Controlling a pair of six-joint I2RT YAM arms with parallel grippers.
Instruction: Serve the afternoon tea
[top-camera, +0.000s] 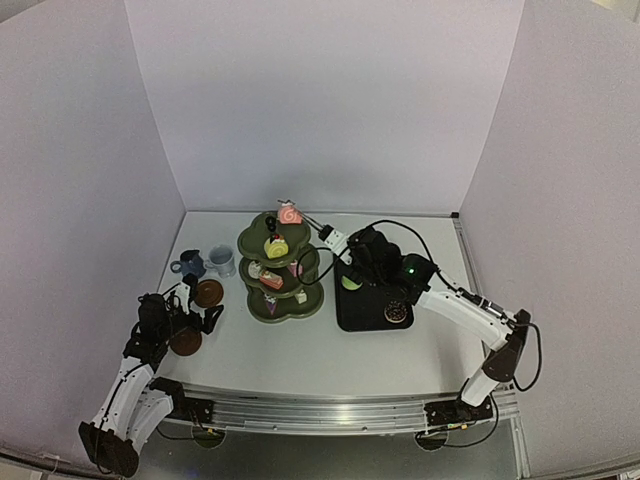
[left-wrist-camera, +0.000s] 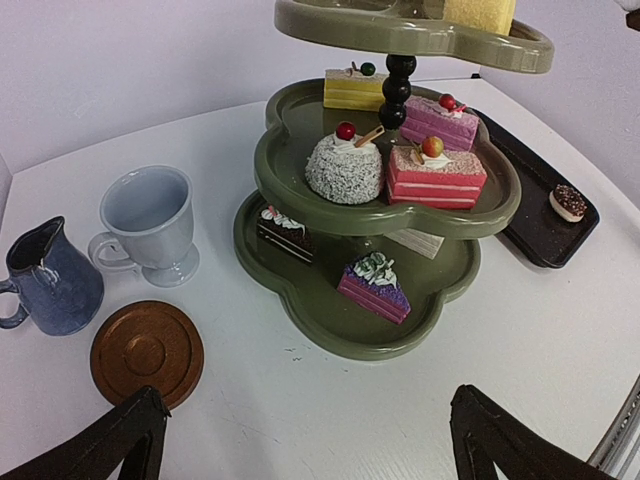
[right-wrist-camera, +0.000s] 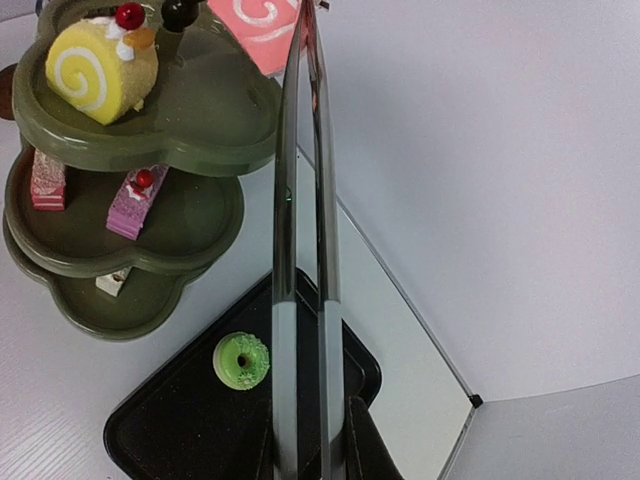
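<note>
The olive-green three-tier stand (top-camera: 258, 240) holds several small cakes; it also shows in the left wrist view (left-wrist-camera: 300, 140) and the right wrist view (right-wrist-camera: 190, 120). My right gripper (top-camera: 355, 250) (right-wrist-camera: 310, 450) is shut on metal tongs (right-wrist-camera: 300, 250). Their tips reach a pink swirl cake (right-wrist-camera: 262, 25) at the edge of the top tier, and I cannot tell whether they pinch it. A green doughnut (right-wrist-camera: 241, 361) and a chocolate doughnut (top-camera: 396, 313) lie on the black tray (top-camera: 372, 318). My left gripper (top-camera: 195, 318) (left-wrist-camera: 310, 440) is open and empty, between two brown saucers (top-camera: 209, 293) (top-camera: 185, 343).
A dark-blue cup (left-wrist-camera: 45, 280) and a white cup (left-wrist-camera: 150, 225) stand left of the stand, behind a saucer (left-wrist-camera: 147, 351). White walls close in the table on three sides. The black tray lies to the right of the stand.
</note>
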